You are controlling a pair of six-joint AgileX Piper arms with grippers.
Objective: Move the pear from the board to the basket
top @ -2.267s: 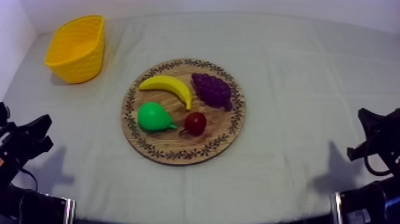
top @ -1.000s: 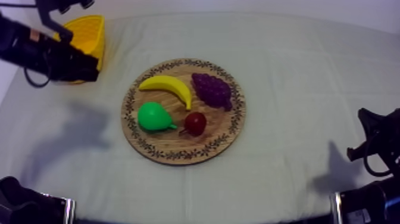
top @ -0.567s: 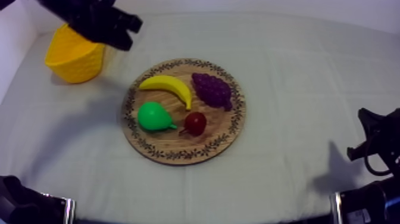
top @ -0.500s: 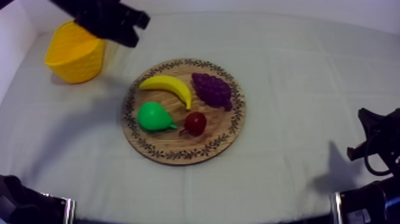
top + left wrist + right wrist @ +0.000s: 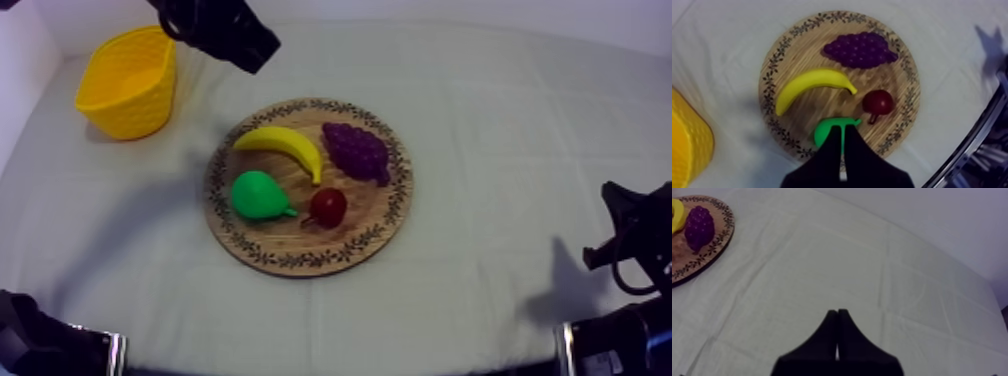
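The green pear (image 5: pixel 258 195) lies on the front left of the round wooden board (image 5: pixel 300 262), beside a banana (image 5: pixel 282 143), purple grapes (image 5: pixel 355 150) and a small red fruit (image 5: pixel 328 206). My left gripper (image 5: pixel 255 50) hangs high behind the board's far left, to the right of the yellow basket (image 5: pixel 128 80). In the left wrist view its fingers (image 5: pixel 842 129) lie together as a narrow wedge, shut on nothing, and cover part of the pear (image 5: pixel 823 134). My right gripper (image 5: pixel 837 317) is shut over bare cloth and rests low at the right side (image 5: pixel 625 235).
The basket stands at the table's back left corner, its edge also near the board (image 5: pixel 772 65) in the left wrist view. The right wrist view catches the board's rim (image 5: pixel 707 253) with the grapes (image 5: pixel 698 225). Bare cloth lies right of the board.
My left arm rose from its rest at the lower left, passed over the basket and has moved right along the back, toward the board's far left. The right arm and the fruit have stayed put.
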